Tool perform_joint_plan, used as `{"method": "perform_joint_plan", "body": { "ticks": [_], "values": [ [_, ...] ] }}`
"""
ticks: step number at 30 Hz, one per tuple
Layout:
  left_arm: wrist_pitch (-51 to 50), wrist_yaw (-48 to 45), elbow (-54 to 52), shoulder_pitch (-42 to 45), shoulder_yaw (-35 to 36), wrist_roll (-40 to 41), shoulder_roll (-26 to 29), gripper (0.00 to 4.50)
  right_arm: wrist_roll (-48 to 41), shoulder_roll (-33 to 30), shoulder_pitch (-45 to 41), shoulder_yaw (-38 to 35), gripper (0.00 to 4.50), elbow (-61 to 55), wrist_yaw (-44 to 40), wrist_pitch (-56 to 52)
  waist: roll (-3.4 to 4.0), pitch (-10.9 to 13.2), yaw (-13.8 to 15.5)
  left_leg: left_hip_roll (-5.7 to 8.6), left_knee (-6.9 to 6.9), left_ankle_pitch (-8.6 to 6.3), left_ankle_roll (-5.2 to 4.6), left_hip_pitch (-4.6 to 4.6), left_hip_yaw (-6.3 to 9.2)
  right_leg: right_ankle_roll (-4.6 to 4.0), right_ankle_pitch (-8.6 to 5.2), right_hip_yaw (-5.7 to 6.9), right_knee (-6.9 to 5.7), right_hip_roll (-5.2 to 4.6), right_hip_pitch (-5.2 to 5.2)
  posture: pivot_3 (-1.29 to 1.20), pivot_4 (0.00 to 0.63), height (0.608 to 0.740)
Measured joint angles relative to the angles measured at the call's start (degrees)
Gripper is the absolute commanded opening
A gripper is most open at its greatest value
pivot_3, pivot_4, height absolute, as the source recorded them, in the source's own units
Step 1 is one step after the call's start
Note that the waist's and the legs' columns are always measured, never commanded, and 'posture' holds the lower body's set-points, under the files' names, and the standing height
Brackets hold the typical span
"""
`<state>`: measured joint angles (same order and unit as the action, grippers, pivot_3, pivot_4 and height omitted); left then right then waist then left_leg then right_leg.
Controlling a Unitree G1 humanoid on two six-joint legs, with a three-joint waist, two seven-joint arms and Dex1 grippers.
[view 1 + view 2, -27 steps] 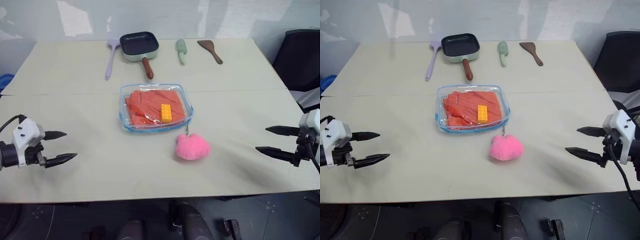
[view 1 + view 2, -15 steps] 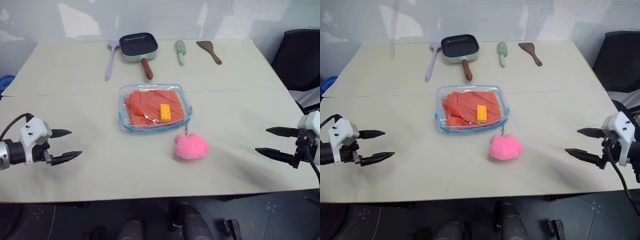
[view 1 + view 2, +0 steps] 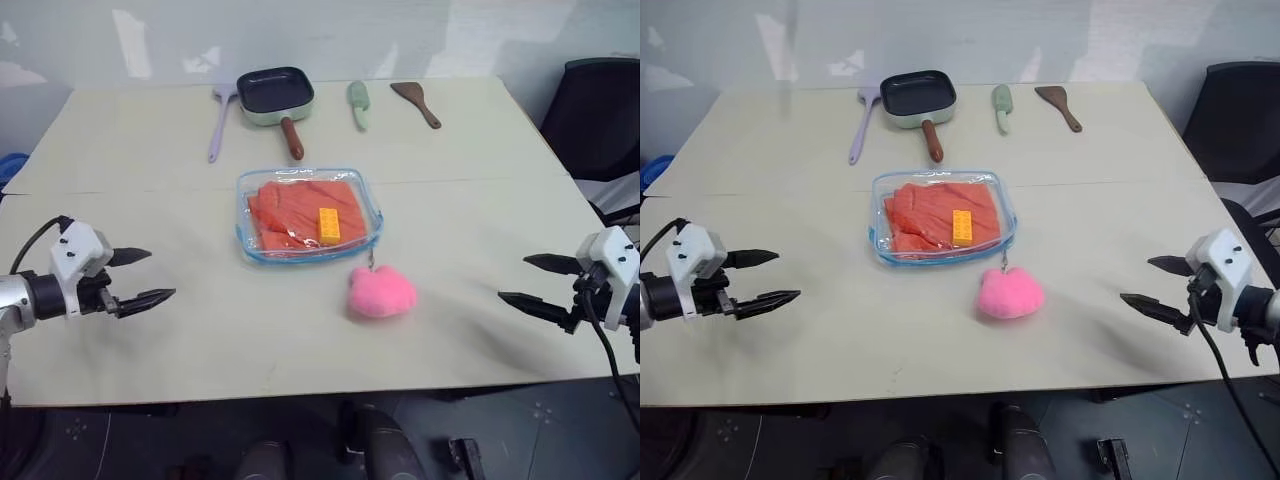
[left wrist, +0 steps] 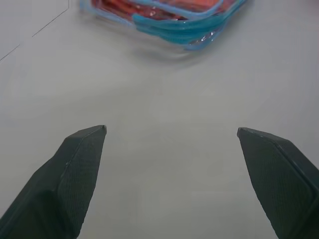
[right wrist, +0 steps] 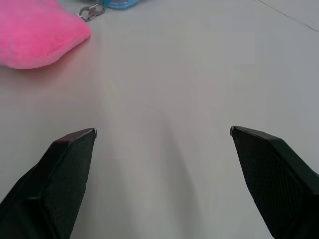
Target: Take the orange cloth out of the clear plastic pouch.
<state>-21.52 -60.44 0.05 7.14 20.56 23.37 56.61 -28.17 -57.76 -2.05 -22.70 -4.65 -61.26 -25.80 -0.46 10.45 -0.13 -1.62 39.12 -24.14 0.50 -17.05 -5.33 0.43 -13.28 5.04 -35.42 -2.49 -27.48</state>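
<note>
Clear plastic pouch lies between both spread hands.

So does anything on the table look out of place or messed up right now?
Nothing stands out. The clear plastic pouch lies flat mid-table with the orange cloth folded inside and a yellow block at it; whether inside or on top, I cannot tell. The pink plush ball sits beside it. The frying pan and utensils are lined up at the far edge.

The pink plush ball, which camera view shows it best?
The left eye view: the whole pink plush ball shows, lying on the table just in front of the clear plastic pouch. The right eye view shows it whole too. The right wrist view catches part of it; the left wrist view has the pouch's edge.
</note>
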Motion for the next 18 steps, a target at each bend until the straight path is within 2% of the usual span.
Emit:
{"method": "perform_joint_plan", "body": {
  "ticks": [4,8,9,13,18],
  "values": [
    [-3.5,0.3,-2.3,0.3,0.1,2.8,-1.0,4.47,-0.7,1.3,-1.5,0.2,4.50,-2.3,2.4,-3.1,-0.01,0.0,0.0,0.03,0.04,0.09,0.11,0.05,-0.06,-0.04,0.03,-0.13,-0.11,0.03,0.00,0.00,0.150,0.740],
    [-8.6,1.0,-7.8,3.1,-0.5,6.9,-2.3,4.47,-3.8,5.8,-5.9,3.0,4.50,-9.3,8.5,-9.2,-0.03,0.0,0.0,0.01,0.04,0.16,0.23,0.08,-0.02,-0.10,0.06,-0.19,-0.17,0.10,-0.01,0.00,0.150,0.740],
    [-10.1,1.6,-9.1,4.4,-0.7,8.2,-2.9,4.47,-3.8,8.1,-7.7,4.7,4.50,-10.9,10.7,-10.0,-0.06,0.0,0.0,0.00,0.04,0.18,0.25,0.08,-0.02,-0.11,0.06,-0.20,-0.17,0.11,0.00,0.00,0.150,0.740],
    [-14.7,2.4,-13.6,10.2,-4.1,12.5,-4.4,4.47,-2.2,23.8,-19.8,14.3,4.50,-12.9,24.7,-14.8,-0.17,-0.1,-0.8,0.02,0.07,0.28,0.43,0.10,-0.11,-0.19,0.10,-0.34,-0.31,0.16,-0.07,0.00,0.150,0.740],
    [-14.6,1.2,-12.8,14.6,-9.0,11.5,-4.2,4.47,0.7,38.8,-30.5,22.6,4.50,-9.2,37.0,-20.2,-0.16,-0.1,-1.5,-0.01,0.13,0.38,0.51,0.03,-0.02,-0.25,0.08,-0.24,-0.51,0.20,-0.28,0.00,0.150,0.740]
  ]
}}
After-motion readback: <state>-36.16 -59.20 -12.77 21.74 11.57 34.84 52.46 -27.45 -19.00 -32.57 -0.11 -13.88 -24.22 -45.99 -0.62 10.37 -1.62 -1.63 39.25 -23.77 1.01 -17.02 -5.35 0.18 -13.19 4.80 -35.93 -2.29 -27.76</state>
